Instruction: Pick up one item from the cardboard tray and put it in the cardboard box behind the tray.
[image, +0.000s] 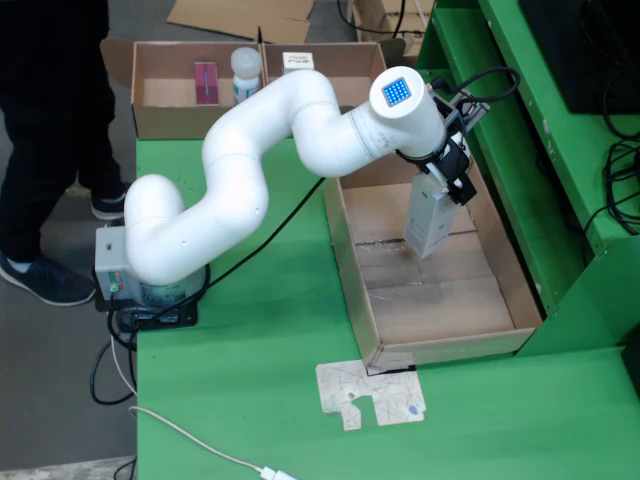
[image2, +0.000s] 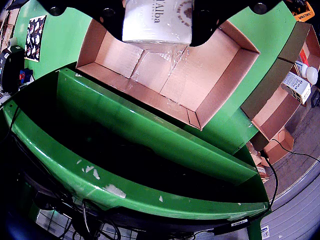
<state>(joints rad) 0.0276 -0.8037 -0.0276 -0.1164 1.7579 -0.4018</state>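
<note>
My gripper (image: 447, 178) is shut on a white carton (image: 430, 218) and holds it upright inside the open cardboard tray (image: 346, 262) on the green table, near its far end. I cannot tell if the carton touches the tray floor. In the wrist view the carton (image2: 157, 20), printed "Alba", sits between my black fingers (image2: 107, 15) above the tray (image2: 227, 75). The cardboard box (image: 160, 112) stands behind the tray at the top left. It holds a pink item (image: 205, 82), a white bottle (image: 245, 72) and a white packet (image: 297, 62).
A green metal frame (image: 530, 150) rises along the tray's right side and fills the lower wrist view (image2: 150, 150). A person (image: 50, 140) stands at the left. A flat cardboard piece (image: 372, 395) lies in front of the tray. Cables run by the arm's base (image: 150, 300).
</note>
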